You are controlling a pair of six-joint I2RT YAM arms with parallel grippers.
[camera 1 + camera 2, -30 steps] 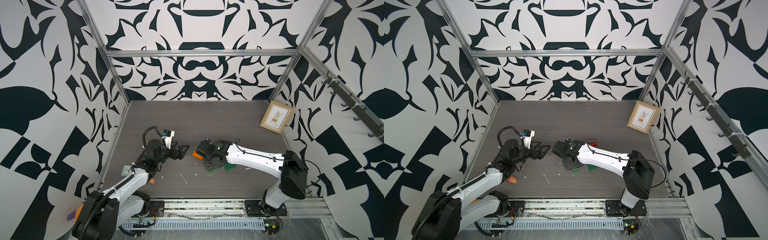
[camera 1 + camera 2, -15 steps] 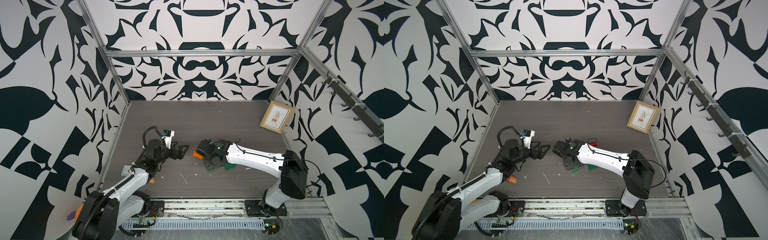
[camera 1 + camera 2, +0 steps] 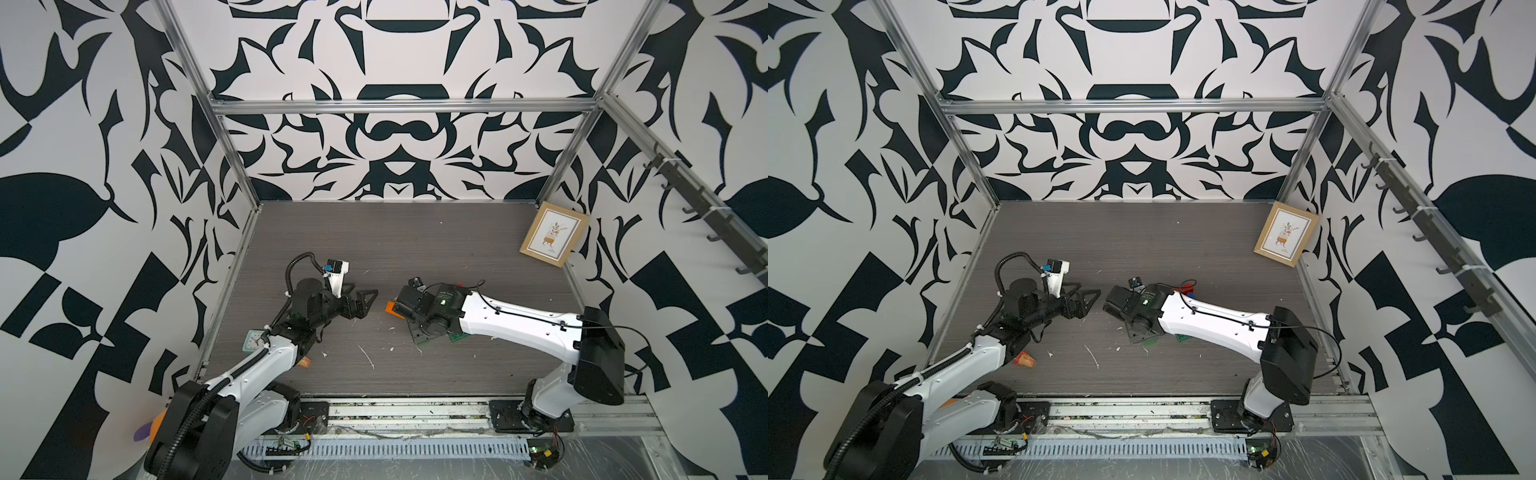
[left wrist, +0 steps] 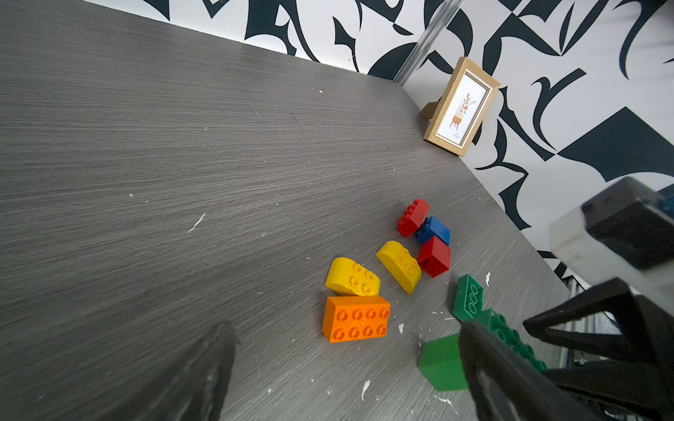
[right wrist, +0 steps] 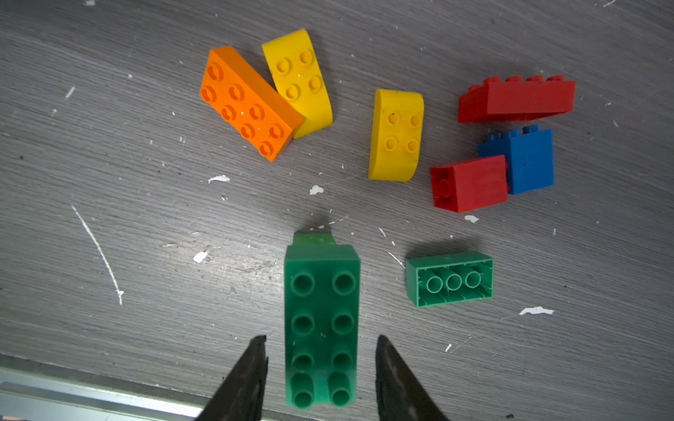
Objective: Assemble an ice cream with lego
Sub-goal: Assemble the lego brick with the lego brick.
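The lego lies loose on the grey table. My right gripper point(image 5: 320, 339) points down, open, its fingers either side of a long green studded brick point(image 5: 321, 291) with a gap on each side. Beside that brick lies an upturned green brick point(image 5: 450, 279). Farther off are an orange brick point(image 5: 248, 105), two rounded yellow bricks point(image 5: 297, 80) point(image 5: 396, 135), two red bricks point(image 5: 518, 100) point(image 5: 468, 184) and a blue brick point(image 5: 525, 162). My left gripper point(image 3: 362, 301) hovers wide open and empty, facing the orange brick point(image 4: 355, 318) from the left.
A framed picture point(image 3: 554, 233) leans on the right wall at the back. A small clock point(image 3: 252, 341) and a cone-shaped toy point(image 3: 1025, 359) lie by the left arm. A metal rail point(image 5: 73, 397) runs along the table's front edge. White scraps dot the table.
The right gripper's jaws have come apart around the long green brick. Both arms stay about where they were.
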